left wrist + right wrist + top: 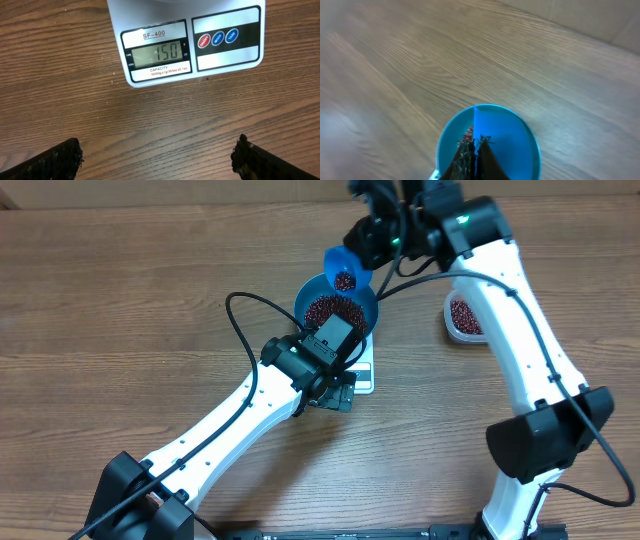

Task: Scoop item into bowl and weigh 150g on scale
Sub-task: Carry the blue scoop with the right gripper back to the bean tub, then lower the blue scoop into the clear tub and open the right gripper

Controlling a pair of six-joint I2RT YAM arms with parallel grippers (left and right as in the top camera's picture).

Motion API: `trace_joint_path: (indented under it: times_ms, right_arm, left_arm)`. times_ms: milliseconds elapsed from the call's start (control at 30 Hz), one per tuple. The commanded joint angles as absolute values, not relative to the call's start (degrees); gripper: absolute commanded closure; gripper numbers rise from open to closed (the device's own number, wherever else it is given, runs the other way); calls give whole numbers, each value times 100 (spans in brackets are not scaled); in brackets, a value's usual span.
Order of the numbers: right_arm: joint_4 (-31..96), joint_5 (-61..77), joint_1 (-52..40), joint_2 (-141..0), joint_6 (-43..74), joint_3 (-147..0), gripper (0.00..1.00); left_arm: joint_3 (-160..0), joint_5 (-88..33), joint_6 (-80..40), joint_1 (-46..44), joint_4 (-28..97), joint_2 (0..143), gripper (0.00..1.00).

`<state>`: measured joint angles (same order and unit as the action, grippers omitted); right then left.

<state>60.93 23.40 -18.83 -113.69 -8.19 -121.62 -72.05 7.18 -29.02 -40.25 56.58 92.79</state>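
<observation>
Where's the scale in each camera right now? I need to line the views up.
Overhead: scale at centre, mostly hidden under the bowl; a white corner shows.
Left wrist: top centre, display side nearest the camera.
Right wrist: at most a white sliver at the bottom edge beside the bowl; hard to tell.
Shared landmark: the blue bowl, seen in overhead and right wrist.

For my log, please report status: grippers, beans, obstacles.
Left gripper open near scale. Right gripper shut on scoop over bowl. Beans in bowl; display reads 150. No obstruction seen.
</observation>
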Motion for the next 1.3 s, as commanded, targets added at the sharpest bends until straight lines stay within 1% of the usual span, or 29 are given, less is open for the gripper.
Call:
trace_joint_path:
  times_ms: [0,67,133,333,433,700,833,1000,1267]
  right_arm:
    - [6036,3857,-1424,-11336,-327,-12313,96]
    - [6029,4401,-1144,-11336,-69,-12313,96]
    - [6051,4665,-899,-11336,113,-12313,96]
    - [6466,4654,-152,-11338,322,-12313,96]
    - [6707,4397,222,-11338,320,-12307,96]
    - [7437,2993,1146,-11349,320,-12307,96]
    - [7747,2383,1420,-11456,318,-12302,96]
    - [7999,2403,1656,-11736,119,-12252,96]
    - [7839,2449,1804,-12097,-51,-12025,96]
  left_arm:
    - [-7301,805,-3004,-4014,5653,9185,0]
    - [-7301,808,-3002,-4014,5653,9185,0]
    - [-7301,808,-3004,-4014,5653,9185,0]
    - [-7301,805,-3002,-4014,5653,9185,0]
    - [-7301,808,-3002,-4014,5653,9185,1]
    - [-7301,808,-3002,-4014,5653,9185,1]
    - [-7301,808,-3004,-4014,5653,9185,1]
    - [-7301,805,-3002,-4014,5653,9185,0]
    - [-7301,808,-3002,-4014,5653,9185,0]
